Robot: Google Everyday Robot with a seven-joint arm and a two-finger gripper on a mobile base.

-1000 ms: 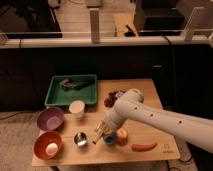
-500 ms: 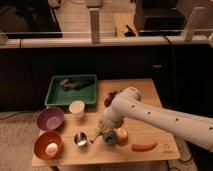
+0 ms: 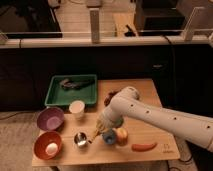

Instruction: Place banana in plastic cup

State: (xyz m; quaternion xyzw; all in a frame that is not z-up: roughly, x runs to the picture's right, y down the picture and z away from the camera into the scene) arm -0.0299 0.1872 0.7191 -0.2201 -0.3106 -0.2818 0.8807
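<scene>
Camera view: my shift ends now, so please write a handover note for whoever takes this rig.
Tool: low over the front of the table, beside the metal cup.
Banana: pale-yellow piece at the tool's tip.
Plastic cup: upright in front of the green tray.
Done: nothing placed.
Left: bring the banana to the plastic cup and drop it in.

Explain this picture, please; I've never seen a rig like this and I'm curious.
This is one camera view, looking down at a wooden table. The white tube coming in from the right is a robot arm. Its hand hangs low over the table's front, beside a metal cup. It holds a long pale-yellow piece. Also on the table are a green tray, a white cup, a purple bowl, a red bowl, a round fruit and an orange stick.
</scene>
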